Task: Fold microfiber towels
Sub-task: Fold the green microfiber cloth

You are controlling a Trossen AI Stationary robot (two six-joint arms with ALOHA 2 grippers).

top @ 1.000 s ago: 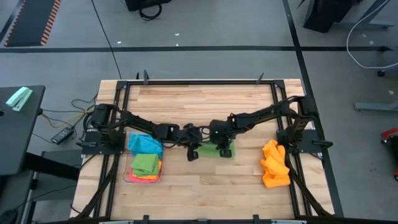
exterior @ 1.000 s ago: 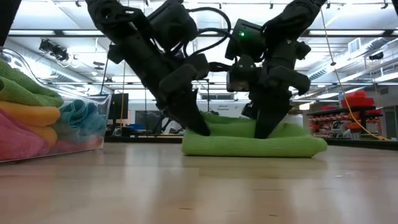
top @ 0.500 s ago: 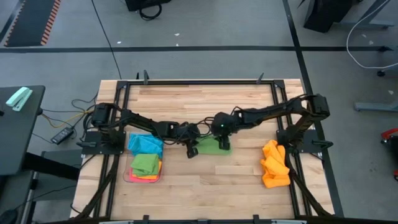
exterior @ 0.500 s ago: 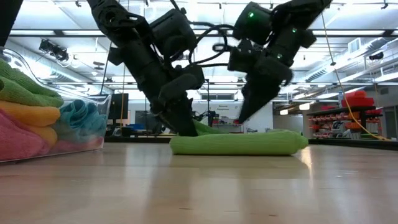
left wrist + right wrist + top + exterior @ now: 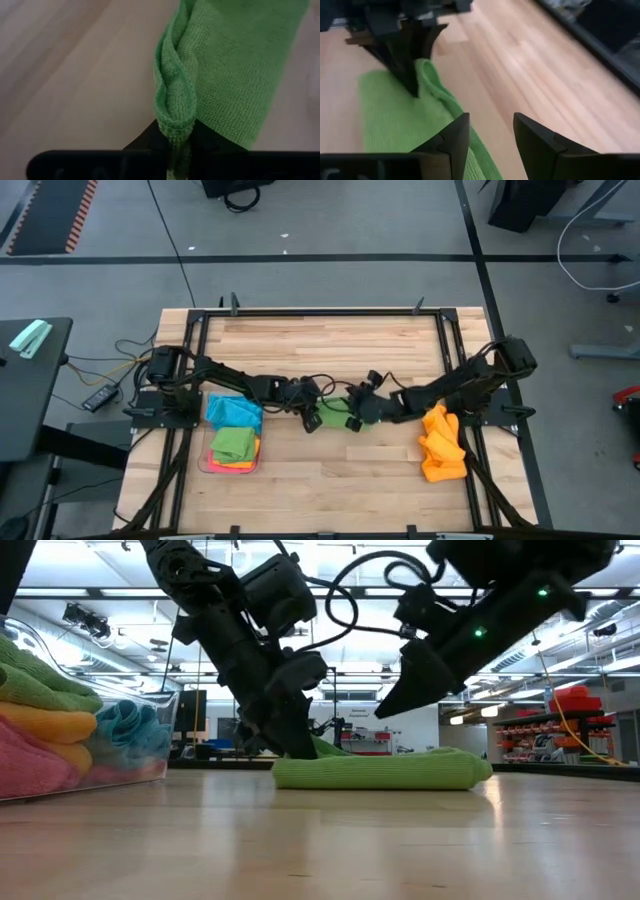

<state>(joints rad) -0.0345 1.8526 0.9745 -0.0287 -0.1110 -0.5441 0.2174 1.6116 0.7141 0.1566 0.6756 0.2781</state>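
A green microfiber towel lies folded on the wooden table at mid-table, also seen in the high view. My left gripper stands at the towel's left end, shut on it; its wrist view shows the towel running away from the fingers. My right gripper hovers open above the towel's right part, clear of it, with nothing between its fingers. In the right wrist view the towel and my left gripper show ahead. My left gripper pinches the towel's folded, hemmed edge at its left end between the two fingers, with more than one layer in the fold. The fingers slant down from the table's left. The pinched end is slightly raised; the remainder lies flat on the table.
A clear tray at the left holds blue, green, orange and pink towels. A heap of orange towels lies at the right. Bare wood lies in front of the green towel.
My right gripper has come off the green towel and risen, tipping from pointing down to a shallow slant. The towel has slid a little left and now lies flatter. My left gripper has rolled somewhat and stays shut on the towel's end.
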